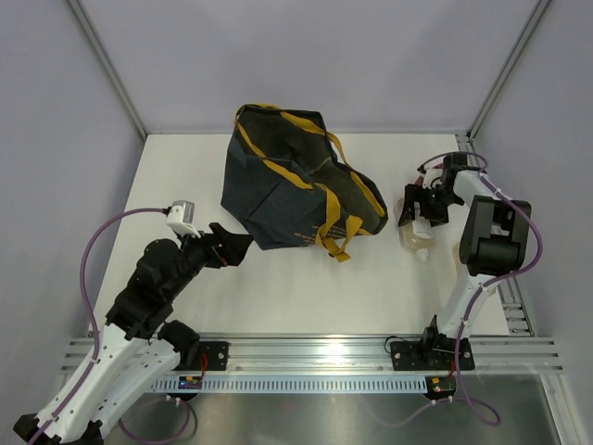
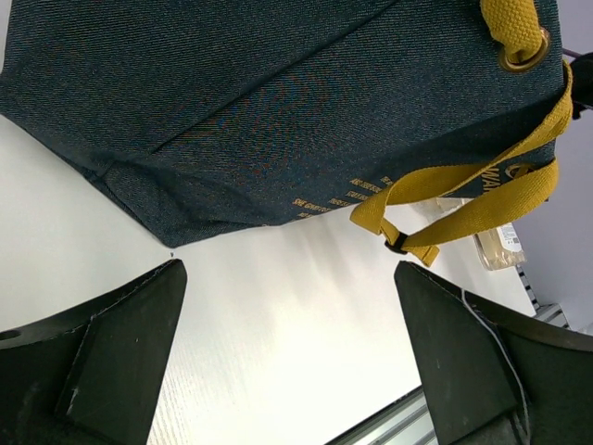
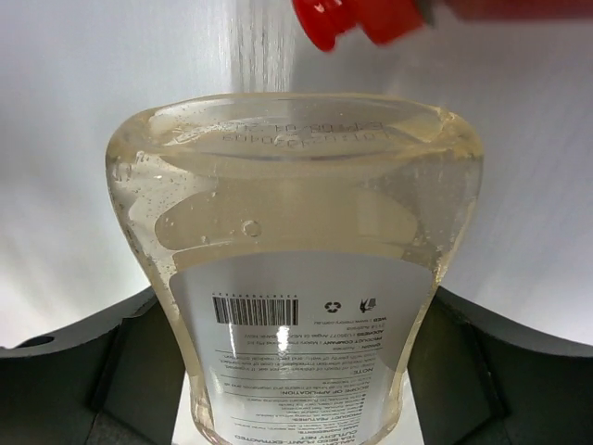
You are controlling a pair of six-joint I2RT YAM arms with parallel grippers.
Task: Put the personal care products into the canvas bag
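Note:
The dark navy canvas bag (image 1: 287, 190) with mustard straps stands slumped at the middle of the table; it fills the top of the left wrist view (image 2: 278, 93). My left gripper (image 1: 243, 248) is open and empty, just off the bag's near left corner (image 2: 287, 269). My right gripper (image 1: 419, 215) is closed on a pale yellow bottle (image 1: 418, 236) lying on the table right of the bag. In the right wrist view the bottle (image 3: 296, 278) fills the gap between the fingers (image 3: 295, 306), label up. A red cap (image 3: 361, 19) of a dark red pouch shows just beyond it.
A mustard strap (image 1: 335, 243) hangs off the bag's near right side onto the table. The pale bottle also shows small in the left wrist view (image 2: 500, 246). The metal rail (image 1: 315, 352) runs along the near edge; frame posts stand at the back corners.

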